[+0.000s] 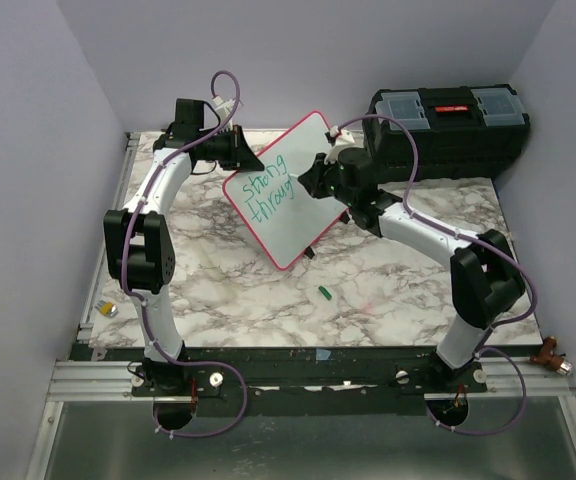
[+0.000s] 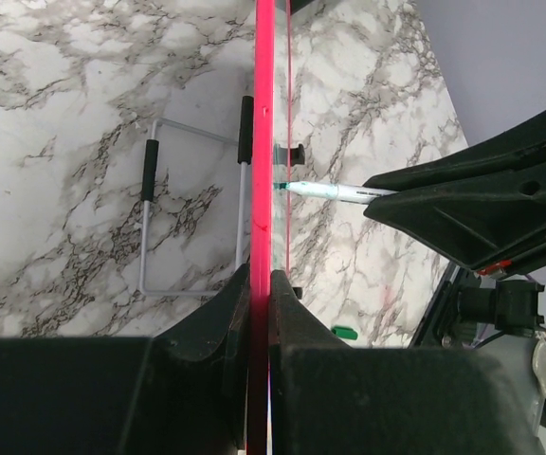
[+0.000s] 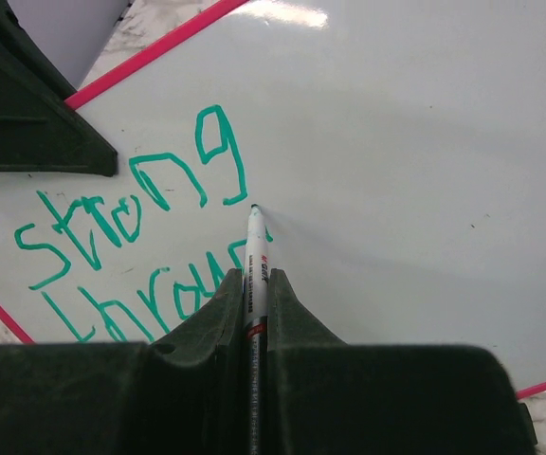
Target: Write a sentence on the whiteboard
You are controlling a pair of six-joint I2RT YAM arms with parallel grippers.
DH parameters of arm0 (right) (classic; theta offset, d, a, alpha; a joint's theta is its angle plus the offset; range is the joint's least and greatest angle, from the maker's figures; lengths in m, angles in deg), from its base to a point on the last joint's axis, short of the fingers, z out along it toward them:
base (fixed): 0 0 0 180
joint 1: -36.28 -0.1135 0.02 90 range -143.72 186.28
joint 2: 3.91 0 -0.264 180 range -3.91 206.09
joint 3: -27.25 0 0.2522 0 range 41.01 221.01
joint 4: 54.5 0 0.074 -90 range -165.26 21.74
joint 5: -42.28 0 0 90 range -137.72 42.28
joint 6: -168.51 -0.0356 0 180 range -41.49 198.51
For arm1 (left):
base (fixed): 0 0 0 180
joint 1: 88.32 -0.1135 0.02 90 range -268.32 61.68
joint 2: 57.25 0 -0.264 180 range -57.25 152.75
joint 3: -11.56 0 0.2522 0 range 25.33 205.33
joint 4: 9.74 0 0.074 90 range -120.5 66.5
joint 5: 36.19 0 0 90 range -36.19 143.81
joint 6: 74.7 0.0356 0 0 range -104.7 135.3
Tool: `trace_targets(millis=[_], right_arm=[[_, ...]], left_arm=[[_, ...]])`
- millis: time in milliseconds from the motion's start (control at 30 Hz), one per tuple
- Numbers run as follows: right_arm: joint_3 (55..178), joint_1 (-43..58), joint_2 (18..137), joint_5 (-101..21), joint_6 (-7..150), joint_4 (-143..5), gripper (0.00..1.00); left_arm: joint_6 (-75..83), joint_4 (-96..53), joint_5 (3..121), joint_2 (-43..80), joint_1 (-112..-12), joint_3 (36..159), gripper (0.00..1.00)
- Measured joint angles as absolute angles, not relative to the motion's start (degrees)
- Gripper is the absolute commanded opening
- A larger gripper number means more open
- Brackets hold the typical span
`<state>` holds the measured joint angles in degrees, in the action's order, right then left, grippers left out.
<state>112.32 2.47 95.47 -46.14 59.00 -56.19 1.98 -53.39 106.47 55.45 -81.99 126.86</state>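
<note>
The whiteboard (image 1: 303, 215), white with a pink-red frame, is held tilted above the marble table. My left gripper (image 1: 240, 158) is shut on its upper left edge; in the left wrist view the board's frame (image 2: 264, 142) shows edge-on between the jaws of that gripper (image 2: 259, 280). The sentence (image 1: 270, 193) reads "strong" over "throug" in green (image 3: 140, 204). My right gripper (image 1: 310, 180) is shut on a white marker (image 3: 255, 251), with its tip touching the board just below the "g". The marker also shows in the left wrist view (image 2: 335, 191).
A black toolbox (image 1: 448, 125) stands at the back right. A green marker cap (image 1: 324, 293) lies on the table in front of the board. A wire stand (image 2: 192, 218) lies behind the board. A small yellow-and-silver object (image 1: 108, 310) sits at the left edge.
</note>
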Motion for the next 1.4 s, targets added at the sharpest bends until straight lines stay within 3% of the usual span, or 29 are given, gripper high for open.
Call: trace_targets(millis=[1400], right_arm=[[105.7, 3.1, 93.3, -43.6, 56.1, -53.7, 0.01]], left_arm=[[1.6, -52.7, 105.7, 55.0, -82.0, 126.0, 0.00]])
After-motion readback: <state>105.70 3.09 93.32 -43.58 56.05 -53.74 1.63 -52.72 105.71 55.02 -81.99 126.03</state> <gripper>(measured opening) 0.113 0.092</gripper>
